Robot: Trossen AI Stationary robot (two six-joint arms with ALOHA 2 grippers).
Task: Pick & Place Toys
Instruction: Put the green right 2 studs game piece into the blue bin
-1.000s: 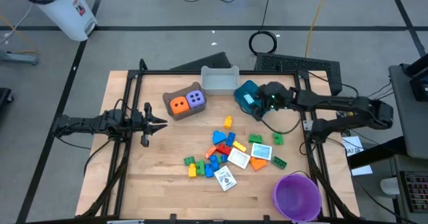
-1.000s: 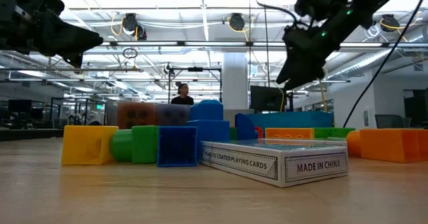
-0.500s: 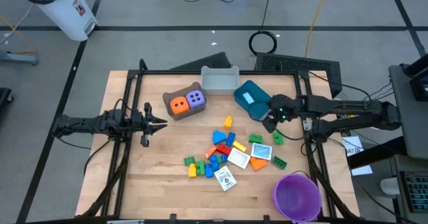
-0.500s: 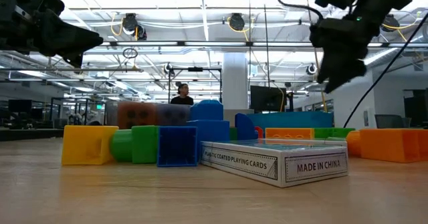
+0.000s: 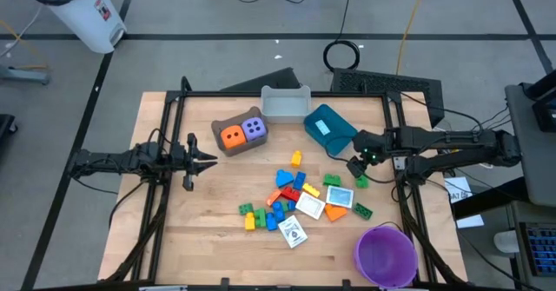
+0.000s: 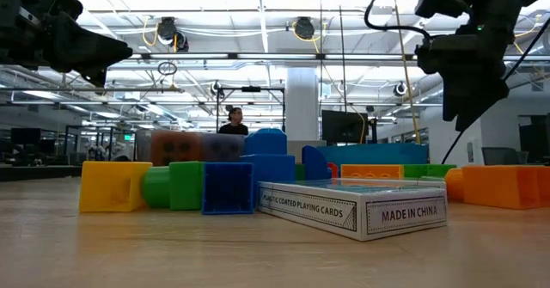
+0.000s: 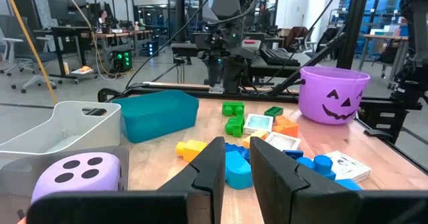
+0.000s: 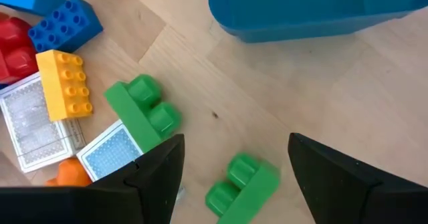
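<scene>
Overhead, I see the right gripper point(image 5: 354, 165) poised above the table just beside the teal bin point(image 5: 328, 128), over a small green brick point(image 5: 361, 181). The brick pile point(image 5: 287, 200) lies mid-table; the orange die point(image 5: 231, 136) and purple die point(image 5: 254, 128) sit in the brown bin point(image 5: 219, 142). The left gripper point(image 5: 208, 160) waits at the table's left side.

Low view: the right gripper point(image 6: 468, 120) hangs clear of the table, beyond a card box point(image 6: 354, 206).

Left wrist view: the left fingers point(image 7: 207, 167) stand nearly together, grasping nothing.

Right wrist view: the right fingers point(image 8: 157, 170) are spread wide, empty, with a green brick point(image 8: 242, 182) between them below.
</scene>
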